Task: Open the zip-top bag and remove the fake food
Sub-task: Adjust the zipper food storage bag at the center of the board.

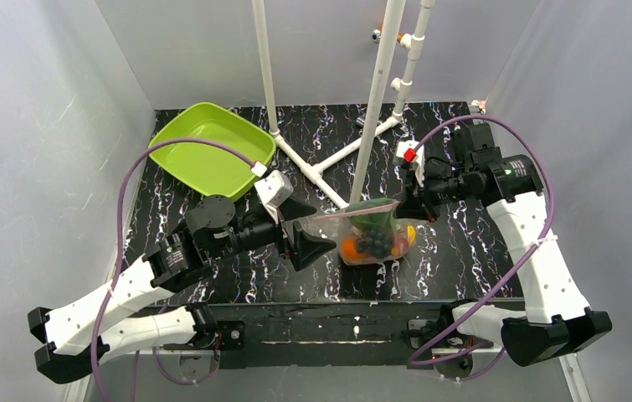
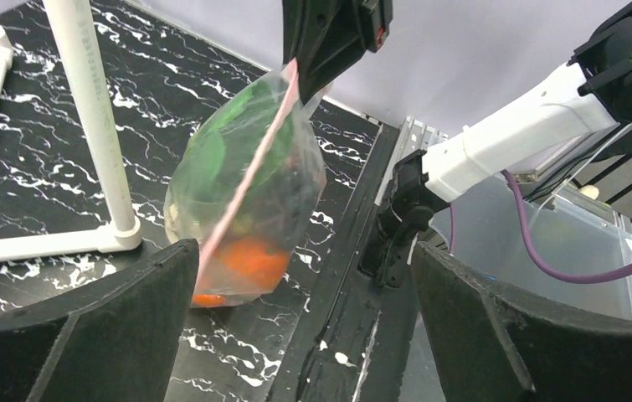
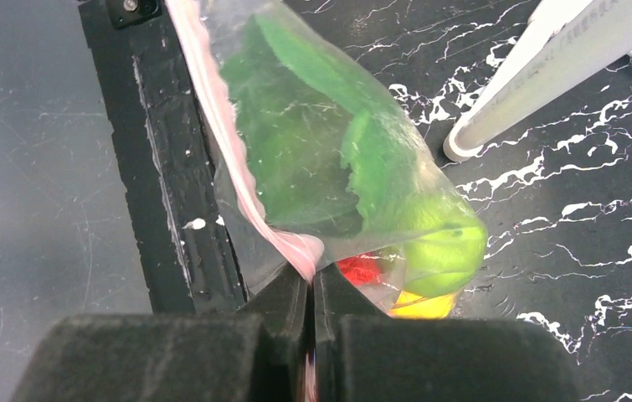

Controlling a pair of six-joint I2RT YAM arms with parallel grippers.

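Observation:
The clear zip-top bag [image 1: 368, 228] with its pink zip strip [image 3: 227, 151] hangs over the middle of the table, its bottom near the black surface. The fake food shows inside it: a leafy vegetable [image 3: 312, 142], a green apple [image 3: 439, 247], a red piece [image 3: 361, 268], a yellow lemon [image 3: 419, 306], oranges [image 2: 254, 255] and dark grapes [image 1: 372, 243]. My right gripper [image 3: 312, 280] is shut on the bag's pink strip at its right end. My left gripper [image 2: 304, 301] is open and empty, just left of the bag, its fingers [image 1: 308, 230] apart from it.
A lime-green tray [image 1: 208, 146] lies at the back left. A white pipe frame [image 1: 329, 167] with upright posts stands just behind the bag. The table's front edge [image 2: 354, 276] runs close under the bag.

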